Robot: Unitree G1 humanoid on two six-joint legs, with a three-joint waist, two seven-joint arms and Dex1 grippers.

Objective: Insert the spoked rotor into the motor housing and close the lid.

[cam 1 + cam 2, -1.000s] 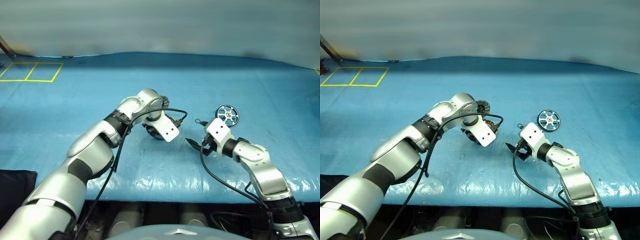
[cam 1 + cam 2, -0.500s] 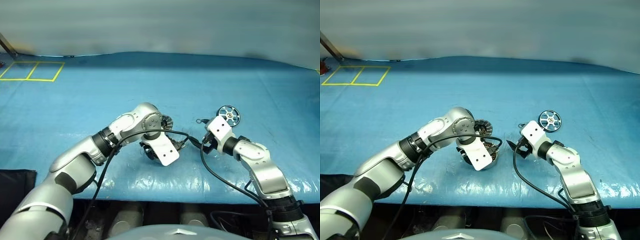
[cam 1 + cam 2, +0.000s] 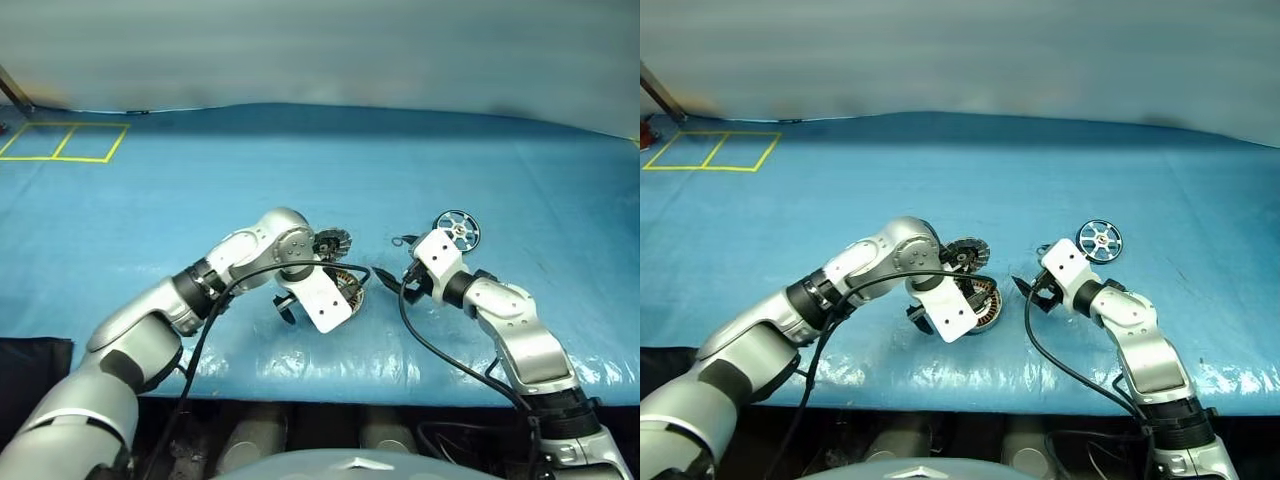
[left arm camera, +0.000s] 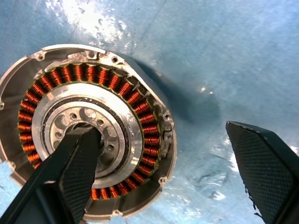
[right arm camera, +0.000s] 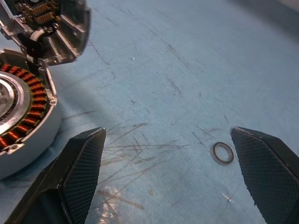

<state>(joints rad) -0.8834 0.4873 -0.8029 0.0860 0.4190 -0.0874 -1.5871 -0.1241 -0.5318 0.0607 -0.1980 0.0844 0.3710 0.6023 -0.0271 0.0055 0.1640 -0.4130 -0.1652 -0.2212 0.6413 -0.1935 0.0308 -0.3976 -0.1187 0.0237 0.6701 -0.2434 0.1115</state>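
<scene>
The motor housing (image 4: 88, 133) sits open under the left jaws (image 4: 168, 168), which gape wide and empty. Its lid (image 3: 964, 253) stands raised. The spoked rotor (image 3: 1098, 241) lies beyond the right jaws (image 5: 175, 172), equally spread and empty. Insertion and closing remain.

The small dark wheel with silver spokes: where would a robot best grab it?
Probably across its outer rim, with fingers on opposite edges, coming down from above. The dark blue spoked rotor is a thin disc, so only its edge offers something to pinch. The open right gripper is the nearer one.
</scene>
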